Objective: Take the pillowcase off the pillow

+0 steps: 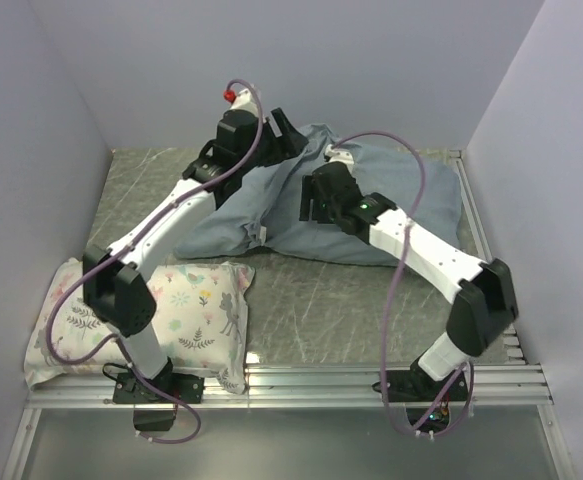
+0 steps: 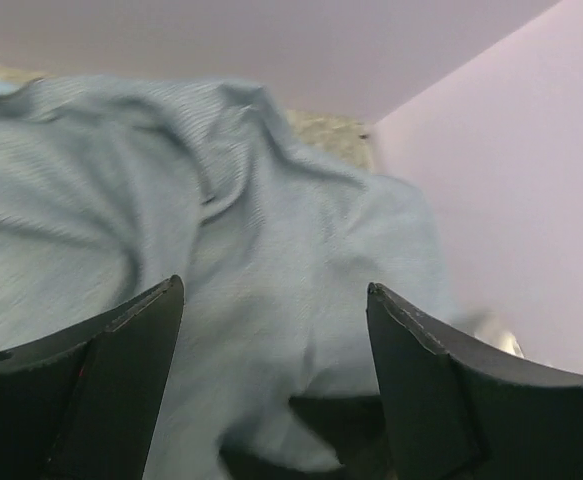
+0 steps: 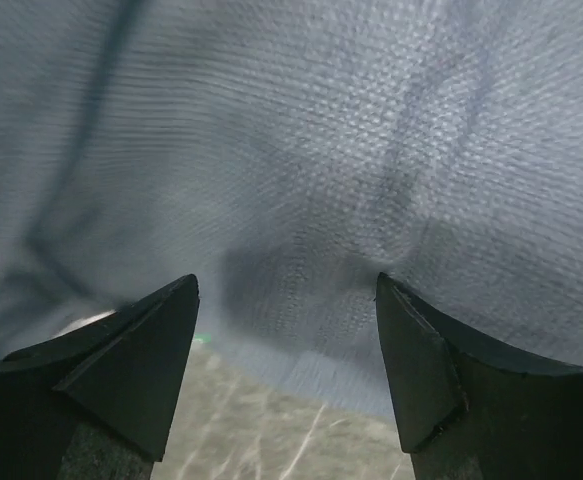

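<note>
The dusty blue-grey pillowcase [image 1: 261, 205] lies crumpled across the back middle of the table, and it looks fuller on its right side [image 1: 411, 195]. No plain white pillow shows; it is hidden. My left gripper [image 1: 283, 130] hovers over the cover's back edge. In the left wrist view it [image 2: 276, 290] is open, with creased fabric [image 2: 271, 230] beyond its fingers and nothing between them. My right gripper [image 1: 311, 202] hovers over the middle of the cover. Seen from the right wrist, it [image 3: 286, 285] is open too, facing the fabric [image 3: 301, 150] close up, just above its lower hem and the table.
A white pillow printed with flowers and animals [image 1: 196, 305] lies at the front left beside the left arm's base. Pale walls close in the back and both sides. A slatted metal rail [image 1: 321, 380] runs along the front edge. The grey marbled tabletop [image 1: 321, 300] shows between the arms.
</note>
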### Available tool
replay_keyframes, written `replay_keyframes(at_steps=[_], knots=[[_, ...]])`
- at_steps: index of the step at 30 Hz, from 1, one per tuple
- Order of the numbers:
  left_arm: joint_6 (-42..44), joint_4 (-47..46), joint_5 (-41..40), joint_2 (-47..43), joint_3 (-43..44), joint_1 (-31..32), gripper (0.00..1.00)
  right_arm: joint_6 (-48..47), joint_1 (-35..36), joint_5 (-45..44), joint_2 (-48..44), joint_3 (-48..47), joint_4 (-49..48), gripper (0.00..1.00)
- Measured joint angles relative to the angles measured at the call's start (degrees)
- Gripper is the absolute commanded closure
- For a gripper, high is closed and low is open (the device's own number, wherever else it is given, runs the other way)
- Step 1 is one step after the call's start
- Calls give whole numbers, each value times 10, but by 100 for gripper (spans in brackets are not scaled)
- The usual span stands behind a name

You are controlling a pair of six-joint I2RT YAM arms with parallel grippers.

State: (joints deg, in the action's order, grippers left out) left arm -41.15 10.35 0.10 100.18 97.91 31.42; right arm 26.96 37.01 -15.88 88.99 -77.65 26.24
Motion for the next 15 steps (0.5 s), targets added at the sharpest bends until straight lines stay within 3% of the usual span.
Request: replay_keyframes(at_steps=[2, 3, 4, 6, 12, 15], knots=[[11, 14, -18, -35, -37, -2, 20, -3, 1, -22, 35, -12, 5, 33], [15, 18, -27, -53, -58, -2, 19, -5, -1, -31, 47, -17, 7, 44], [18, 18, -38, -71, -83, -3, 19, -8, -2, -39, 55, -19, 10, 74], [24, 21, -51, -96, -122, -2, 19, -11, -8, -51, 57, -20, 19, 97], [40, 31, -67, -108, -204, 0, 20, -4, -42, -63, 23, -13, 23, 100], [46, 44, -75, -94, -209, 9, 31, -4, -61, -82, -23, 6, 30, 100]])
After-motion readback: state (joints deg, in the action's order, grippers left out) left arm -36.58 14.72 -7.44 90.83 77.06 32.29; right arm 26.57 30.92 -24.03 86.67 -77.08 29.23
